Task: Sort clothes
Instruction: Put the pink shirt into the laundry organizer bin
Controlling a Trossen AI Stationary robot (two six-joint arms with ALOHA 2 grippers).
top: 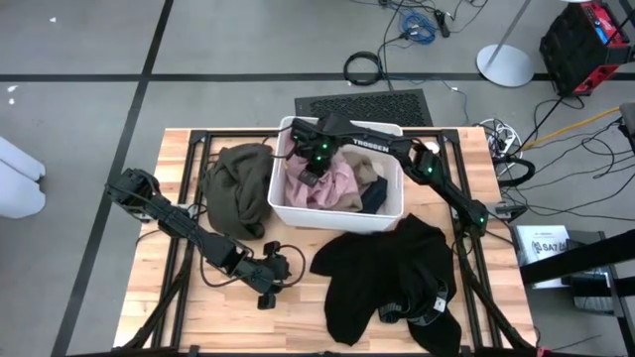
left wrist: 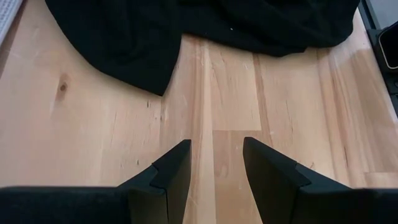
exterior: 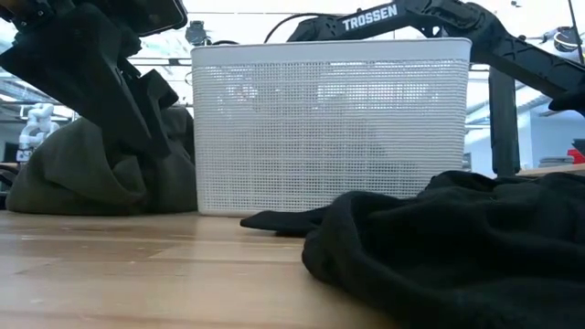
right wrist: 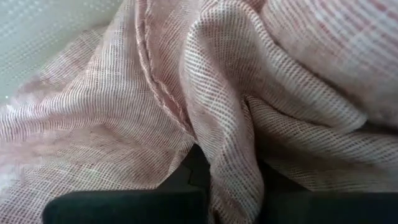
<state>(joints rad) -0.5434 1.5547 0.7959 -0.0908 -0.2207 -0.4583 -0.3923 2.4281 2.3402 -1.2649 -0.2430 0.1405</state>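
Wooden table [top: 159,297] is being occupied by white bin [top: 337,214]; pink garment [top: 332,186] inside is being pinched by right gripper [top: 314,169]; black garment [top: 392,278] is lying beside the bin; left gripper [left wrist: 214,165] is being held parted, empty; cables [top: 417,25] are lying on grey floor beyond the bin.

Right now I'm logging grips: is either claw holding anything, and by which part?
The right claw, down in the white bin, is shut on a fold of the pink garment. The left claw is open over bare table, holding nothing.

You see a white mesh-patterned bin [top: 281,210] on the pale wood-grain worktop [top: 179,315]. In it lies a pink garment [top: 337,186] with a fine woven check. At its 9 o'clock sits an olive-green garment [top: 236,186]; at 5 o'clock, a black garment [top: 382,278]. Both arms are black.
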